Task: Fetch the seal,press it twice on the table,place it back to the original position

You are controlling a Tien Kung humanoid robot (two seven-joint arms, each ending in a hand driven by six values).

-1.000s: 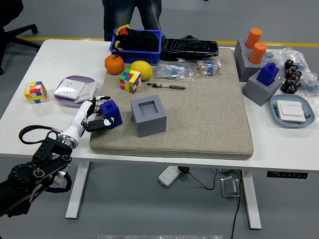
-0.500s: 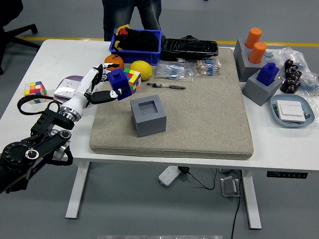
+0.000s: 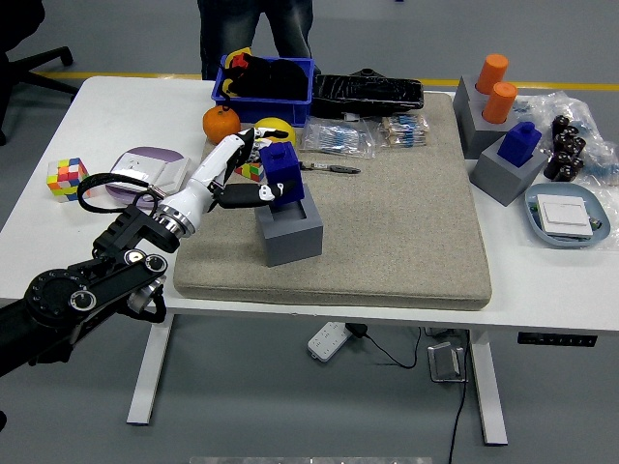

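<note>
My left hand (image 3: 253,174) is shut on the blue seal (image 3: 284,172), a block with a narrower top. It holds the seal just above the hollow of the grey square holder (image 3: 288,227) on the beige mat (image 3: 387,222). The seal's lower end is at the holder's rim; whether it touches I cannot tell. The left arm reaches in from the lower left. My right hand is out of view.
Behind the hand lie a Rubik's cube (image 3: 250,170), a lemon (image 3: 275,127), an orange (image 3: 221,124), a pen (image 3: 329,168) and a blue bin (image 3: 271,82). A second cube (image 3: 67,178) and white device (image 3: 145,172) sit left. Grey holders with a blue seal (image 3: 521,142) and orange cylinders (image 3: 495,87) stand right. A person stands at the far side.
My left hand lifted the blue seal from the mat's left edge, carried it up and right, and now holds it over the grey holder.
</note>
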